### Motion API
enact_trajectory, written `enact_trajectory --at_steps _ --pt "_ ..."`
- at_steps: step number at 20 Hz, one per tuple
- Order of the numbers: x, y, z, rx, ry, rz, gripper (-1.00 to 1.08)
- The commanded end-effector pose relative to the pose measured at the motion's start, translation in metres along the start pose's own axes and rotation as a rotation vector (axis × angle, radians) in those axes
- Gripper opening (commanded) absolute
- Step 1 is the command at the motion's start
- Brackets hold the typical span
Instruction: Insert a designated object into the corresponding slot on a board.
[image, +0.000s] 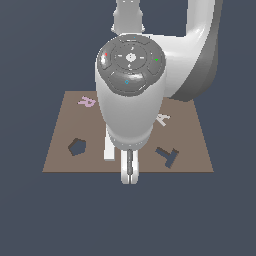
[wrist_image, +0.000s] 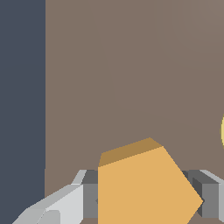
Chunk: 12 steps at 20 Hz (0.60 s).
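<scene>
Nearby, end effector grasping orange pentagon above board, yellow disc beside.

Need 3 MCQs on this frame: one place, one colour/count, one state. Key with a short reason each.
1. In the exterior view, the pentagon slot lies toward which side of the board?
A. left
B. right
C. centre

2. How many dark cut-outs show in the board in the exterior view?
A. one
B. two
C. four

3. In the wrist view, the orange pentagon piece is:
A. seated in its slot
B. between the fingers of the claw
C. on the yellow disc

Key:
1 A, it lies near the left edge.
2 B, only the pentagon and the T-shaped cut-out show.
3 B, fingers flank it on both sides.
</scene>
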<state>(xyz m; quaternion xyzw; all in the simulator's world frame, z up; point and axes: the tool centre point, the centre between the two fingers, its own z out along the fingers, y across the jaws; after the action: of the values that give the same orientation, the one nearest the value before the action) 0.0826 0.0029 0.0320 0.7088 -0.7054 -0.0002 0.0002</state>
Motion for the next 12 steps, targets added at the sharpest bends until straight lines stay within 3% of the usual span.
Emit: enact_trajectory --at_steps 1,12 --pt "0.000 0.000 -0.003 0.001 0.000 0.000 -1.00" --pt "0.019 0.005 -0.002 0.001 0.000 -0.040 -1.00"
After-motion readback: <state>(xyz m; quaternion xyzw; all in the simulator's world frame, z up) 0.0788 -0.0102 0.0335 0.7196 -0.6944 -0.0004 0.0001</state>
